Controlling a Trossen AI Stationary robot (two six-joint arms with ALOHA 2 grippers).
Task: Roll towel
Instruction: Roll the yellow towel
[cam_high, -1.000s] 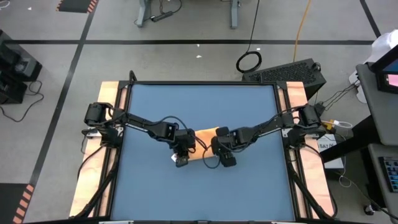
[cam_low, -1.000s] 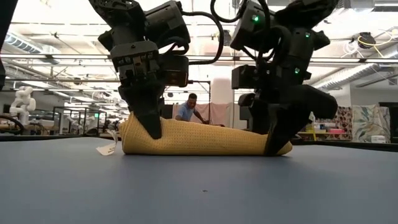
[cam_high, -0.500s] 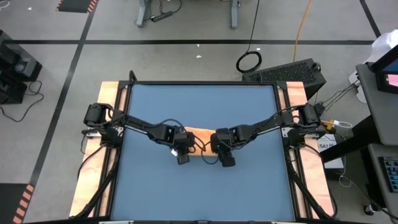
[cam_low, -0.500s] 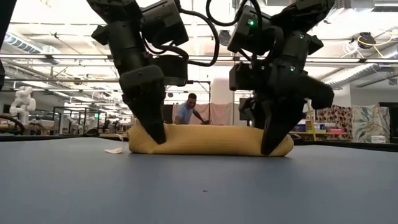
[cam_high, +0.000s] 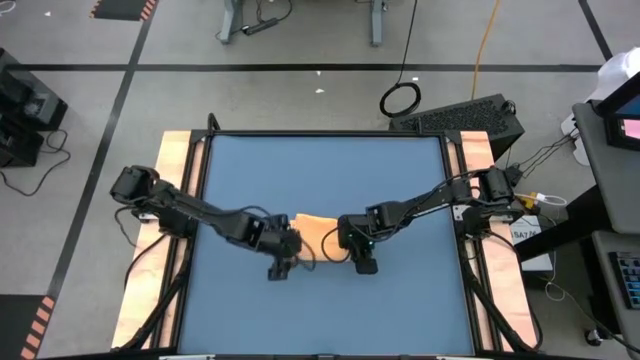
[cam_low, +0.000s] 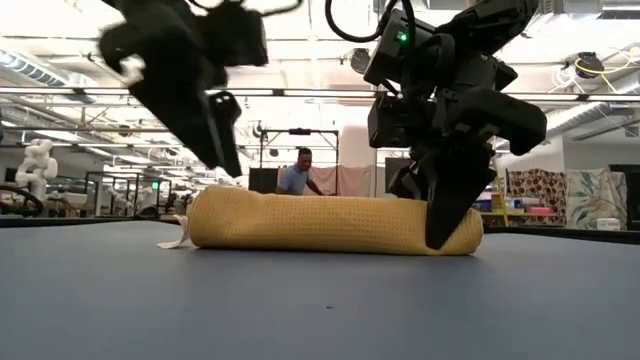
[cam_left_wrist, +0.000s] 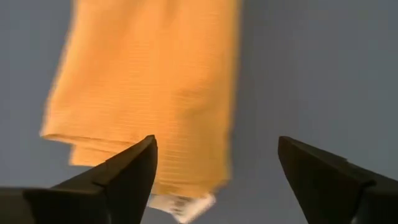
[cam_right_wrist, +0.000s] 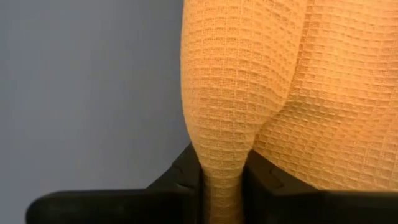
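The orange-yellow towel (cam_high: 315, 231) lies folded, with a thick roll (cam_low: 330, 222) along its near edge, on the blue table, a little near of its middle. A small white tag (cam_low: 175, 241) sticks out at the roll's left end. My left gripper (cam_left_wrist: 214, 149) is open and hangs above that end (cam_low: 215, 130), touching nothing. My right gripper (cam_low: 445, 222) stands at the roll's right end, shut on the cloth. My right gripper pinches a raised fold of the towel (cam_right_wrist: 225, 163) between its two fingers at the roll's right end (cam_low: 462, 232). The fingers come slanting down from above. The cloth bulges out beyond them, and the roll lies along the table.
Blue table top (cam_high: 320, 165) stretches free on all sides of the towel, with wooden side rails (cam_high: 175, 160) at left and right. In the low view a person (cam_low: 298, 176) sits far behind the table in the room.
My left gripper has opened wide, let go of the roll's left end, and risen a little above it. My right gripper has shut on the roll's right end while turning at the wrist. The roll has shifted slightly toward the near edge.
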